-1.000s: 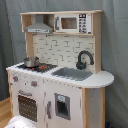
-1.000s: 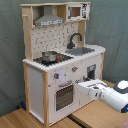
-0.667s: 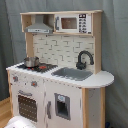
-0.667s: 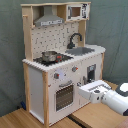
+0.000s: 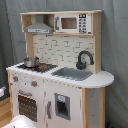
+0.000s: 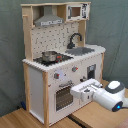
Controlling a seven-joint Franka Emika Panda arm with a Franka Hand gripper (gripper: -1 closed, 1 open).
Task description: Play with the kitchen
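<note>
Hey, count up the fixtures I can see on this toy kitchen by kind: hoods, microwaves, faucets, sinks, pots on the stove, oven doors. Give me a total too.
Grey hood: 1
Microwave: 1
Black faucet: 1
Sink: 1
Metal pot on the stovetop: 1
Oven door: 1
Total: 6
</note>
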